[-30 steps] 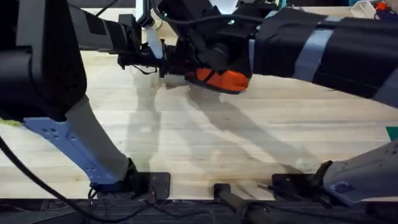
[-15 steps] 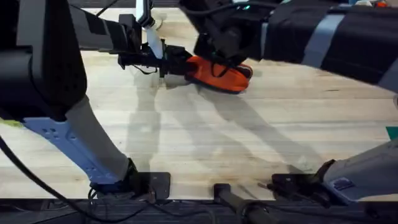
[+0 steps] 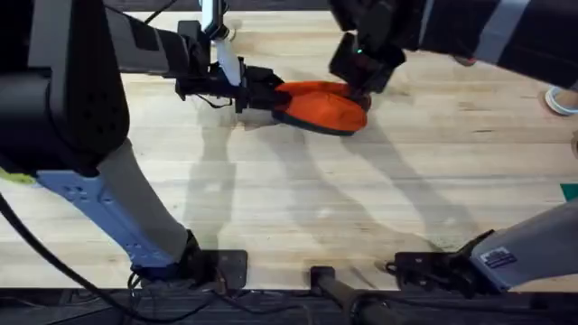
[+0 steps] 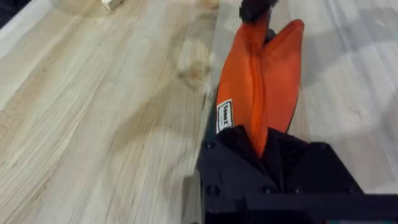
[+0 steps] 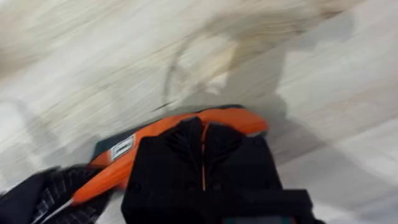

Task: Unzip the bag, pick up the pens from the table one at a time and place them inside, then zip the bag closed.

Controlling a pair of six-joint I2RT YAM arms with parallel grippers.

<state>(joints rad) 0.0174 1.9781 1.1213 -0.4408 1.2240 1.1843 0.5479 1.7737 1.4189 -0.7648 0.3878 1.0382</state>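
The orange bag [image 3: 321, 104] lies at the far middle of the table [image 3: 361, 199]. My left gripper [image 3: 257, 90] is shut on its left end; in the left wrist view the bag [image 4: 264, 74] stretches away from my black fingers [image 4: 230, 155]. My right gripper [image 3: 361, 72] sits over the bag's right end. In the right wrist view its fingers [image 5: 180, 162] are pressed together over the orange bag [image 5: 233, 118] along the zipper line. A dark seam runs down the bag's length between two orange folds. The pens are out of view.
A white ring-shaped object [image 3: 560, 99] and a teal item [image 3: 571, 191] sit at the table's right edge. A small pale block [image 4: 112, 5] lies beyond the bag. Both arm bases stand along the near edge, with bare wood between.
The right gripper has travelled from over the bag's left part to its right end, uncovering the bag. The left gripper has stayed on the left end.
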